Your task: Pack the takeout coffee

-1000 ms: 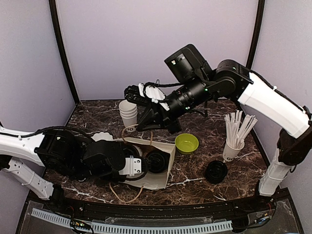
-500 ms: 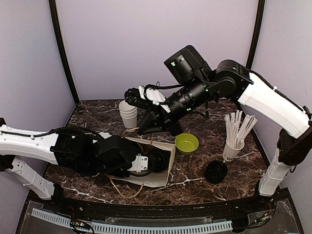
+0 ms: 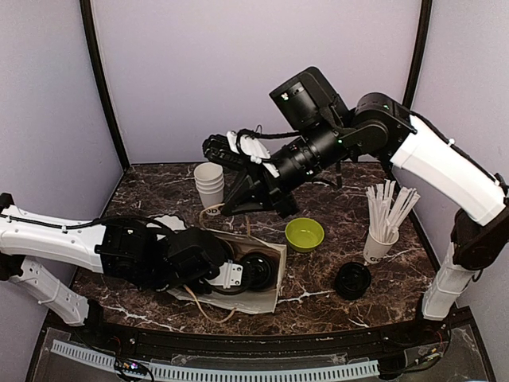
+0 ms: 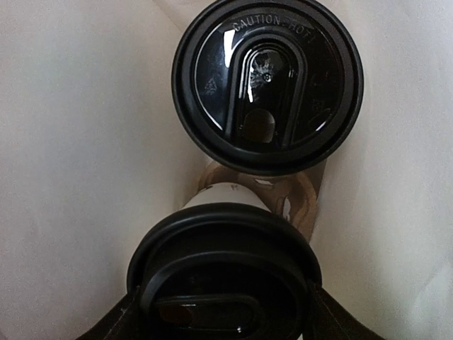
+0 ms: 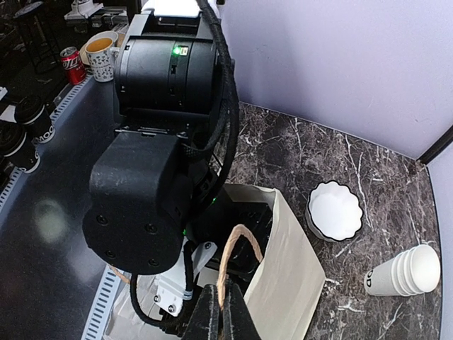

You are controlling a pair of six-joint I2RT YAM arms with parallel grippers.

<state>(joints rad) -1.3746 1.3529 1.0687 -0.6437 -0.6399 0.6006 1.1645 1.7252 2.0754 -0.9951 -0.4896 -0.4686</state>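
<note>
A cream paper bag [image 3: 266,293] stands upright on the marble table, mouth facing up. My left gripper [image 3: 238,273] reaches into that mouth and is shut on a takeout coffee cup [image 4: 228,280]; its fingers press both sides of the black lid. A second lidded cup [image 4: 267,85] sits deeper in the bag, lid facing me. My right gripper [image 5: 225,306] is shut on the bag's twine handle [image 5: 237,248] and holds it up above the bag [image 5: 290,283]. In the top view the right gripper [image 3: 228,208] hangs over the bag's back edge.
A lime-green bowl [image 3: 305,234] stands right of the bag. Farther right are a white cup of long sticks [image 3: 382,239] and loose black lids [image 3: 352,280]. Stacked empty white cups [image 3: 209,185] stand at the back, and a white scalloped dish [image 5: 336,210] beside the bag.
My left arm has pushed to the right, carrying its cup further into the bag. The right gripper keeps hold of the handle and has barely shifted.
</note>
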